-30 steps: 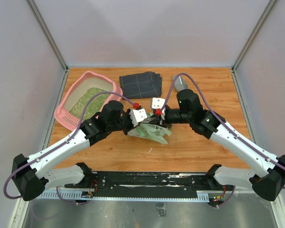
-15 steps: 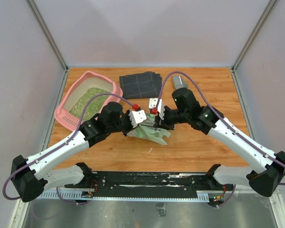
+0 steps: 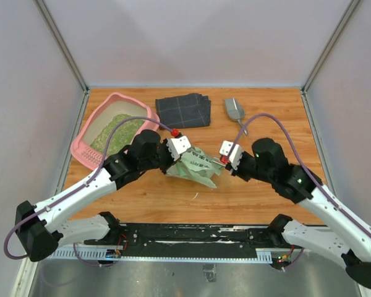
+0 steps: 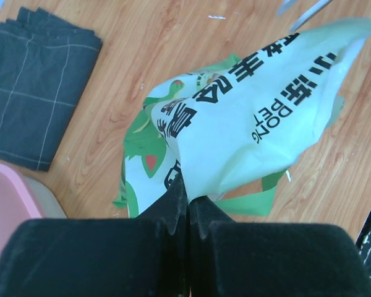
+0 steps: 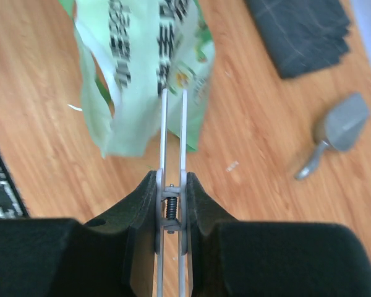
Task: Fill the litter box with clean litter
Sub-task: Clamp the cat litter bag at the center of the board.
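Pinching the green-and-white bag tight, the left claw holds it above the surface — the right claw grips thin metal scissors. Litter sits in the pink litter box, back-left.

My left claw pinches the bag, which blocks the middle. The cloth and scoop sit behind it. Bare table lies near me.

Even, bright overhead light, soft shadows; my right wrist view shows the bag motion-blurred and my own fingers sharp.
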Robot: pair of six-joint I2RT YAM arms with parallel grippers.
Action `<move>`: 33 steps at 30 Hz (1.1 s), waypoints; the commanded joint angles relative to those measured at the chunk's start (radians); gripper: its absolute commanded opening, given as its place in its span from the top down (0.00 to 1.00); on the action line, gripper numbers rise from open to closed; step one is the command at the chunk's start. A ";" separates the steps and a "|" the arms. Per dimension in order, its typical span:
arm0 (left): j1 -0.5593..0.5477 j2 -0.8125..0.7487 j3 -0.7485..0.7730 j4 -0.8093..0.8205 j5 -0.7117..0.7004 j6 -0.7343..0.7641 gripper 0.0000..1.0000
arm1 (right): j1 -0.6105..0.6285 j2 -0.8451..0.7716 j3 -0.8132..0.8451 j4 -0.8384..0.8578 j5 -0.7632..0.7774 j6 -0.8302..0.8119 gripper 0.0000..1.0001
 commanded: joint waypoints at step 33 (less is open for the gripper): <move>0.038 0.069 0.269 0.049 -0.051 -0.178 1.00 | 0.025 -0.498 -0.363 0.207 -0.006 -0.051 0.99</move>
